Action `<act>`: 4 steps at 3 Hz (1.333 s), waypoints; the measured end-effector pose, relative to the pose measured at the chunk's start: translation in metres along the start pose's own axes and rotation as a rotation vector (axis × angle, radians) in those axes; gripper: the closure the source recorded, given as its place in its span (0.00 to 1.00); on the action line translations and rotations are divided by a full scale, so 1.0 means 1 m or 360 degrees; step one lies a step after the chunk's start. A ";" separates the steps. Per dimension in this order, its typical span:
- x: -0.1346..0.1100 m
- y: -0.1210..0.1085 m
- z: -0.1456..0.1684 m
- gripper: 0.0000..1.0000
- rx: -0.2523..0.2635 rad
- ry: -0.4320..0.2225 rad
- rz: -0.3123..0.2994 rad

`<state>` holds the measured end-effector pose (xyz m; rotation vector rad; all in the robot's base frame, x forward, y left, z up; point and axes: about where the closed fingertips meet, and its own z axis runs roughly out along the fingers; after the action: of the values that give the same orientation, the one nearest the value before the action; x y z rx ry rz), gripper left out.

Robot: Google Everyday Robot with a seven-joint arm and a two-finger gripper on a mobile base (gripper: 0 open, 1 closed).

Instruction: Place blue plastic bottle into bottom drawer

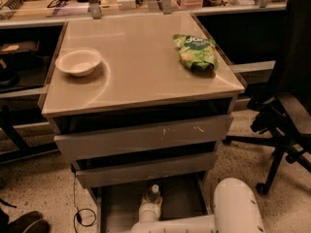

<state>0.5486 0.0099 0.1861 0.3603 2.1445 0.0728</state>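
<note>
1. Camera view: the white arm [194, 223] reaches in low from the right, along the bottom edge.
2. Its gripper [149, 215] meets the blue plastic bottle [154, 193], which stands upright in the open bottom drawer [182, 203]; whether it grips cannot be told.

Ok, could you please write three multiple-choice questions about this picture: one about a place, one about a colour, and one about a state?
1. Where is the claw?
A. over the bowl
B. at the bottle in the bottom drawer
C. on the chair

2. What colour is the snack bag?
A. red
B. blue
C. green

3. How is the bottom drawer?
A. pulled open
B. shut
C. taken out of the cabinet

Answers:
1 B: the white arm reaches to the bottle at the low edge of the view.
2 C: the bag on the right side of the tabletop is green.
3 A: its floor shows, with the bottle standing upright on it.
</note>
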 end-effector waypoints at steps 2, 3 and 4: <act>0.014 -0.002 -0.009 1.00 0.0061 0.0013 -0.0063; 0.024 0.000 -0.017 0.81 0.0091 0.0067 -0.0078; 0.024 0.000 -0.017 0.58 0.0091 0.0067 -0.0078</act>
<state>0.5218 0.0179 0.1769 0.3420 2.1995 -0.0091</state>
